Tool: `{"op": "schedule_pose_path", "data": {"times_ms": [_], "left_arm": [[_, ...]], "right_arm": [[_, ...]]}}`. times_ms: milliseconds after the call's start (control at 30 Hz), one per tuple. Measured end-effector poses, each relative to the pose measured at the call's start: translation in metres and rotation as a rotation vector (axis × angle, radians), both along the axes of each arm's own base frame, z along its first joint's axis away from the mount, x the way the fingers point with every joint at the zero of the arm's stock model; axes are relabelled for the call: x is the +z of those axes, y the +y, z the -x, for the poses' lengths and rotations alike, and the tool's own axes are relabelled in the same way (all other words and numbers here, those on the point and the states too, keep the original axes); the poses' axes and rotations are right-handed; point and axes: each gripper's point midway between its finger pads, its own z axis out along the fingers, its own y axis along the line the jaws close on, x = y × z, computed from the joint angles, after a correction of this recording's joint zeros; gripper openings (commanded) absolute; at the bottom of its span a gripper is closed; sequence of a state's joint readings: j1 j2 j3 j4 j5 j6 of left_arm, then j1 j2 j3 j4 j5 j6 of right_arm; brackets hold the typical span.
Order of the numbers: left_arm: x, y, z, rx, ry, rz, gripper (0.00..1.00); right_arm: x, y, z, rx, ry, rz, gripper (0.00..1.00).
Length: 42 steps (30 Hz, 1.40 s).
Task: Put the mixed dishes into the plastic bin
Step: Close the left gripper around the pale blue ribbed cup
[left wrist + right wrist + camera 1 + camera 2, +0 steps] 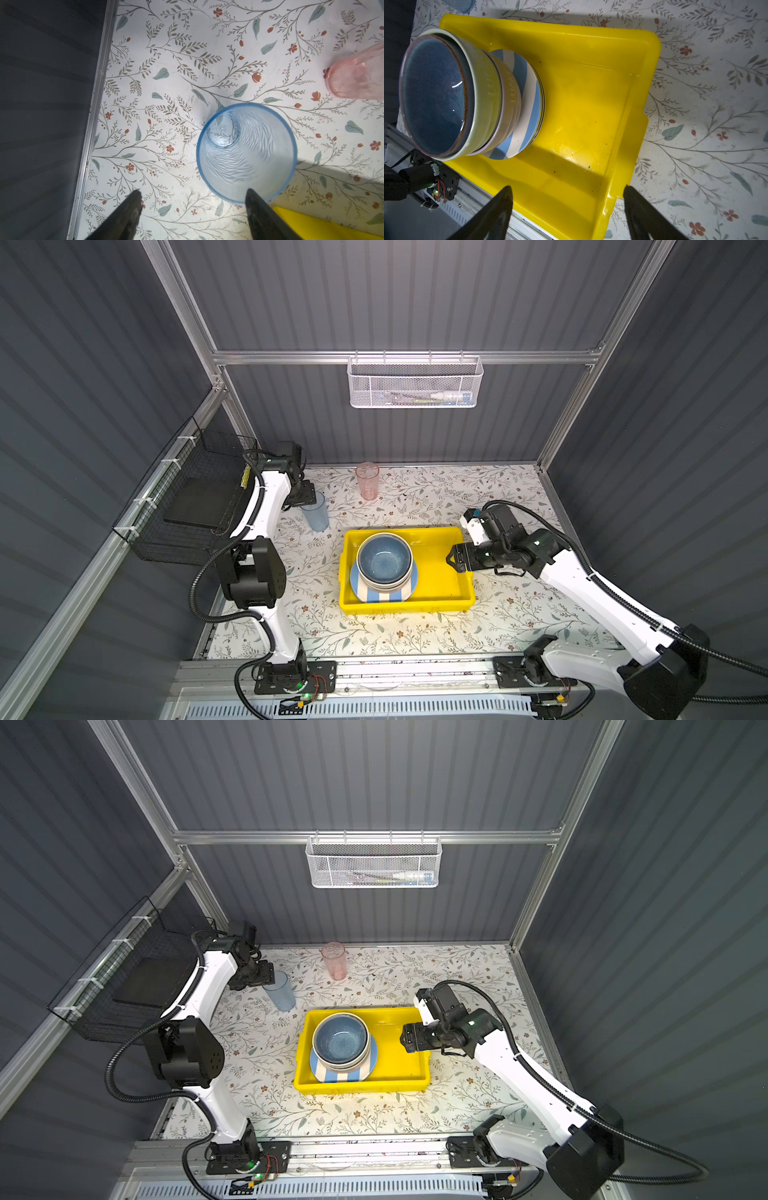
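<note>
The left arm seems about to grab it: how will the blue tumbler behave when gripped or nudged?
The blue tumbler looks like thin translucent plastic, so probably light and slightly springy if the left gripper squeezes. Tall, upright, base narrower than rim: a sideways nudge could tip it and let it roll. Its rippled wall may aid grip.

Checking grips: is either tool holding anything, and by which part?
Nothing is held. The left tool, open, is near the rim of the blue tumbler; the right tool, open, hovers over the yellow bin.
</note>
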State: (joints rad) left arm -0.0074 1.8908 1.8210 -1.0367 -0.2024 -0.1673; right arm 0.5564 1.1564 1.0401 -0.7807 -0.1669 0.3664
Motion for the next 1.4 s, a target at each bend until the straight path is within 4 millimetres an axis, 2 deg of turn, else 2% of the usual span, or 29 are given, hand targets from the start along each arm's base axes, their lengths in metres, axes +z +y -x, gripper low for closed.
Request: {"op": "schedule_pose_path", "data": {"times_ms": [133,300,367,533,633,767,967,1067,1233,1400], "left_arm": [[-0.012,0.001,-0.009,-0.002,0.020,0.014,0.70],[-0.023,-0.001,-0.013,-0.006,0.043,0.026,0.63],[-0.023,-0.002,-0.013,-0.007,0.043,0.028,0.60],[-0.024,-0.003,-0.013,-0.014,0.044,0.035,0.40],[-0.025,-0.004,-0.013,-0.015,0.046,0.041,0.38],[-0.027,-0.005,-0.012,-0.015,0.050,0.048,0.28],[-0.031,-0.008,-0.011,-0.016,0.056,0.065,0.18],[-0.032,-0.009,-0.011,-0.017,0.057,0.069,0.16],[-0.035,-0.012,-0.012,-0.024,0.056,0.086,0.06],[-0.035,-0.015,-0.014,-0.026,0.046,0.104,0.01]], "right_arm": [[0.008,0.000,0.000,-0.003,-0.021,-0.025,0.84],[0.006,-0.001,0.001,-0.011,-0.011,-0.031,0.84],[0.006,0.000,0.001,-0.009,-0.011,-0.034,0.84],[0.008,0.001,-0.001,-0.009,-0.014,-0.044,0.84],[0.008,0.001,-0.002,-0.012,-0.017,-0.048,0.84],[0.007,0.001,-0.002,-0.015,-0.015,-0.049,0.84],[0.003,0.000,-0.001,-0.021,-0.002,-0.047,0.84],[0.004,-0.001,0.000,-0.023,-0.007,-0.052,0.84],[0.010,-0.001,0.001,-0.024,-0.024,-0.064,0.83],[0.010,-0.002,0.001,-0.028,-0.022,-0.065,0.83]]}}
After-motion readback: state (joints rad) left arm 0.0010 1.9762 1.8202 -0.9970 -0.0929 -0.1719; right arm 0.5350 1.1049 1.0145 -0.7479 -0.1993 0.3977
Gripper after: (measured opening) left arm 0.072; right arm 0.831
